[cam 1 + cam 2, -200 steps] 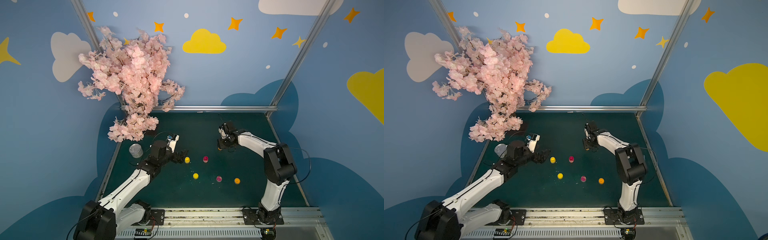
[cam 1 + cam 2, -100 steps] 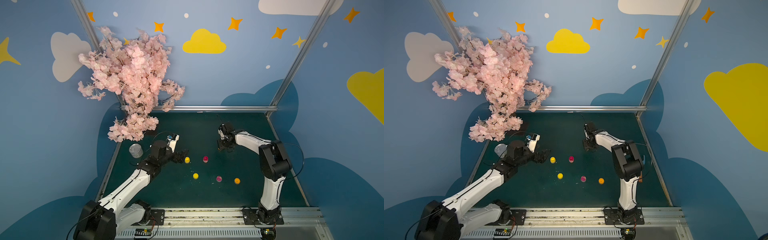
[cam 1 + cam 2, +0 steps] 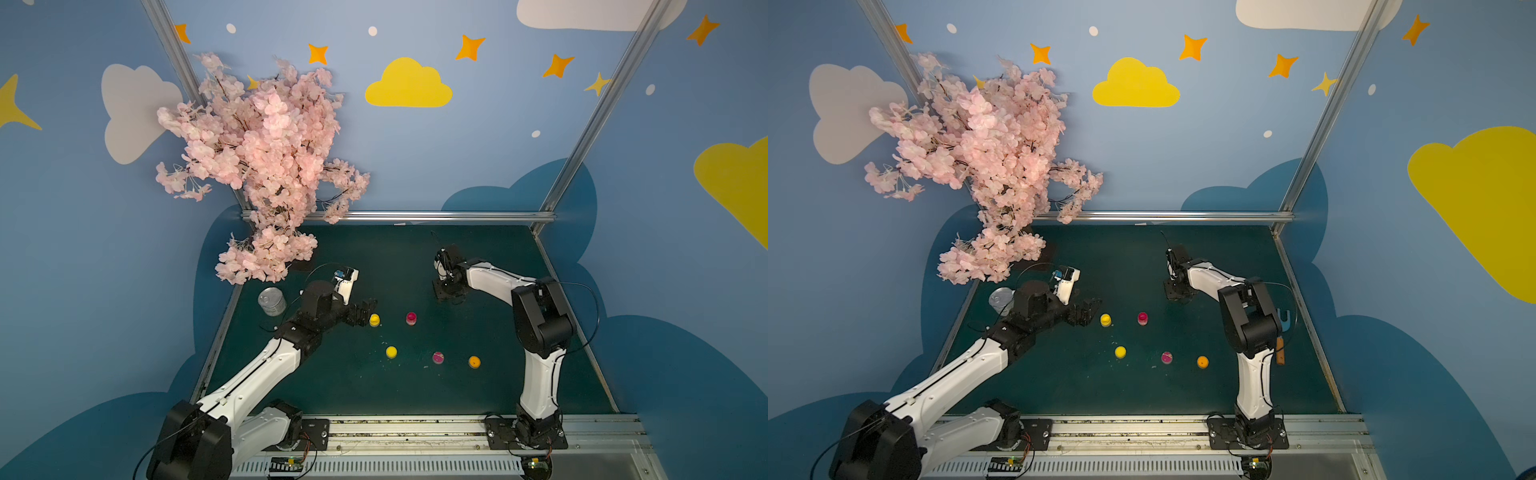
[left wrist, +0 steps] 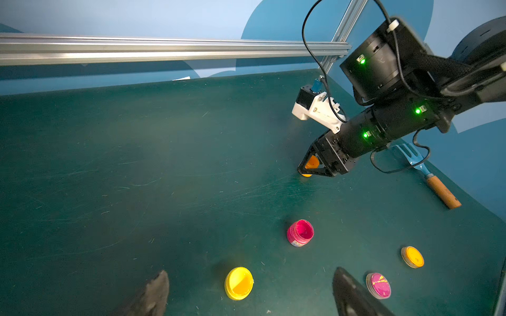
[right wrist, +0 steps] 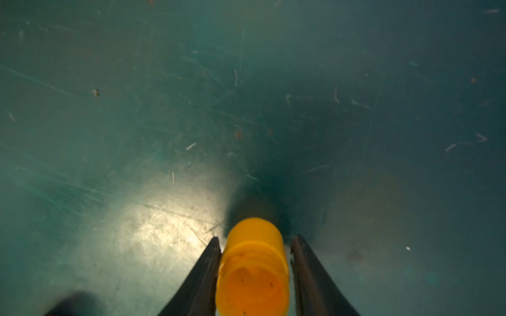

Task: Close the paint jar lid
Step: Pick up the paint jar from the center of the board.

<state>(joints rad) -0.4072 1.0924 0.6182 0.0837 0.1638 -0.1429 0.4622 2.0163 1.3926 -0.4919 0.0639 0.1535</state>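
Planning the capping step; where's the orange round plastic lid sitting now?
In a top view the orange round plastic lid lies on the green mat toward the front, on the robot's right, just right of the magenta round lid, not touching it.

1. Far half of the bench (image 3: 374, 257) is wide open.
2. Cherry blossom branch (image 3: 266, 166) overhangs the far-left corner, tin can (image 3: 272, 301) right under it.
3. Magenta jar (image 3: 411, 318), magenta lid (image 3: 438, 357) and orange lid (image 3: 474, 361) dot the middle, with gaps between them.
4. Garden fork (image 4: 430, 179) hugs the right edge.

orange jar (image 5: 253, 270); magenta jar (image 4: 300, 233); green mat (image 3: 415, 257)
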